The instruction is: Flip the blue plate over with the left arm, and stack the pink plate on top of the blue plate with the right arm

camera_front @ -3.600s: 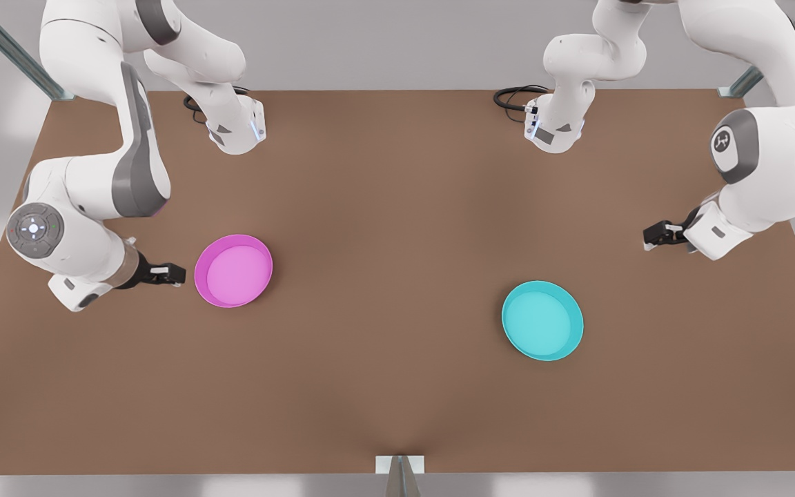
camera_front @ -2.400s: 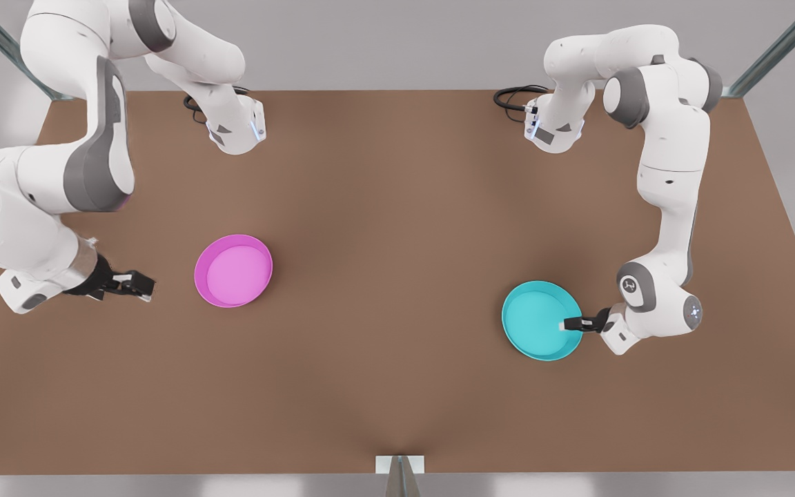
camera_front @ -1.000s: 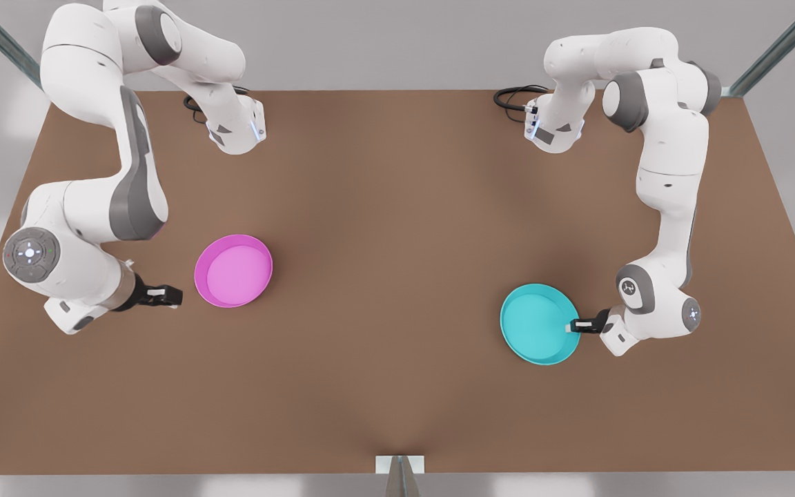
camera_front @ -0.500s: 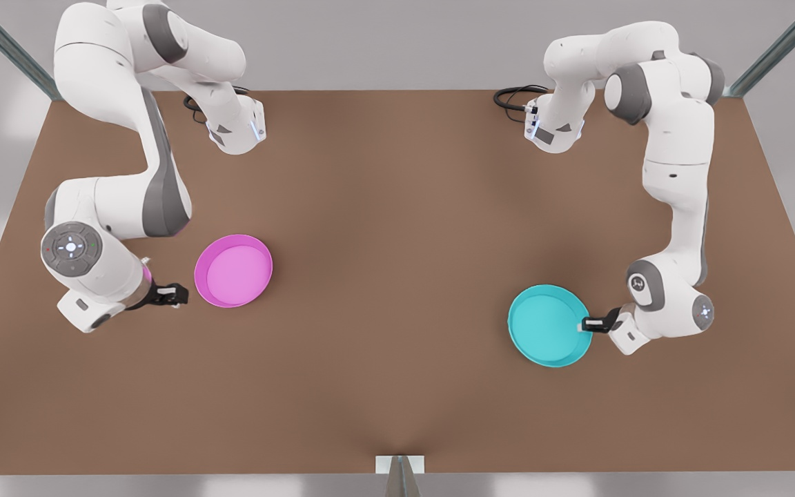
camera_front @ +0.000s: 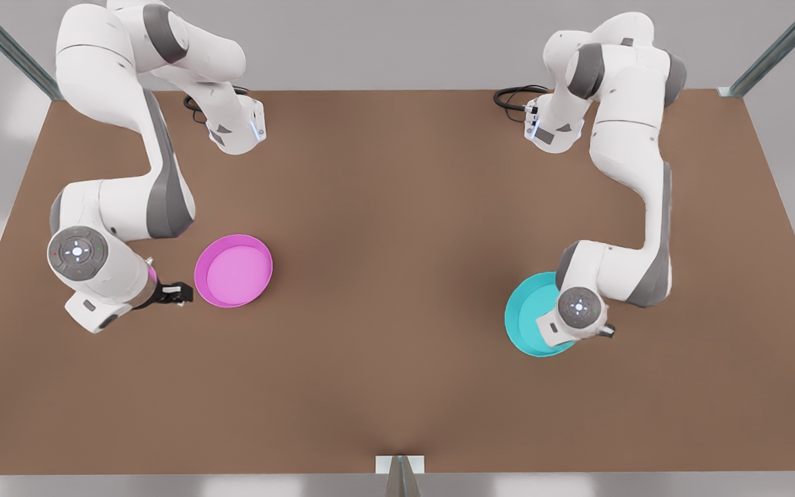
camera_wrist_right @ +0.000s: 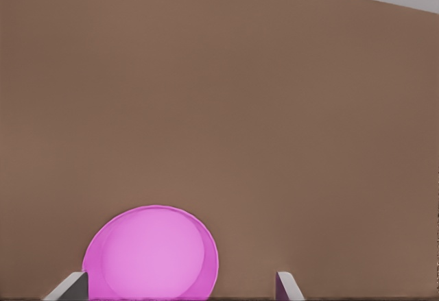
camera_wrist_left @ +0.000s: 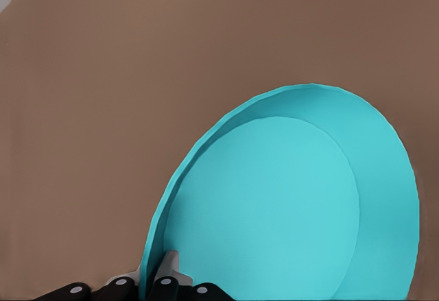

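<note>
The blue plate (camera_front: 523, 319) sits at the front view's right, nearly flat, its far side hidden under the left arm's wrist (camera_front: 580, 308). In the left wrist view my left gripper (camera_wrist_left: 154, 277) is shut on the rim of the blue plate (camera_wrist_left: 288, 205), one finger on each side of the wall. The pink plate (camera_front: 233, 270) lies flat, hollow side up, at the front view's left. My right gripper (camera_front: 178, 293) hovers low just beside its rim, apart from it. It is open, its fingertips (camera_wrist_right: 70, 287) spread wide before the pink plate (camera_wrist_right: 151, 253).
Both arm bases (camera_front: 235, 131) (camera_front: 553, 131) stand at the back of the brown table (camera_front: 397, 276), with a black cable (camera_front: 511, 96) by one. A metal bracket (camera_front: 399, 466) sits at the front edge. Bare tabletop lies between the plates.
The left arm closed on the blue plate's rim, then rolled its wrist over the plate. The right gripper crept closer to the pink plate.
</note>
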Controlling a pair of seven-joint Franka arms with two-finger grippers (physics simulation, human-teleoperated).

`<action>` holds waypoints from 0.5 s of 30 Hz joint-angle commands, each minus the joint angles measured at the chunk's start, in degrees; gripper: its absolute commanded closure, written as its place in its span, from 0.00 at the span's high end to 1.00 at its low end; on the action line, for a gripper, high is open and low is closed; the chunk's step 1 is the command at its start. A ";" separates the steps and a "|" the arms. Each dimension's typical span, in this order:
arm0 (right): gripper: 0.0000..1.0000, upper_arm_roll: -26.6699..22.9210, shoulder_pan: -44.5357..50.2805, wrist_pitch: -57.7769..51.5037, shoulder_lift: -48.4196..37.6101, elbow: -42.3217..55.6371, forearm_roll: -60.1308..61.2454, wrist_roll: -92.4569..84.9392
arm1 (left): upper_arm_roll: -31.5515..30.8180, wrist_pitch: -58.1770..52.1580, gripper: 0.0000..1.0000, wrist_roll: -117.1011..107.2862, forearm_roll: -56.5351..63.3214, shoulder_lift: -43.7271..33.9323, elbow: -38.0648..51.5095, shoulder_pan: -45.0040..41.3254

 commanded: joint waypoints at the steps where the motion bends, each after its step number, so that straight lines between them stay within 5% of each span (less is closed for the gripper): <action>1: 1.00 0.00 0.02 -0.04 -0.01 0.00 0.00 0.00 | 0.04 -0.09 0.25 -1.22 8.48 0.01 0.22 -0.90; 5: 1.00 0.18 0.20 -1.62 -0.01 -0.44 -0.09 0.00 | 0.13 -2.90 0.25 -20.91 24.22 -0.08 0.22 -12.50; 15: 1.00 0.18 -5.68 -9.09 0.26 -1.40 2.19 -0.44 | 0.04 -12.03 0.25 -65.47 39.95 1.06 -4.00 -27.36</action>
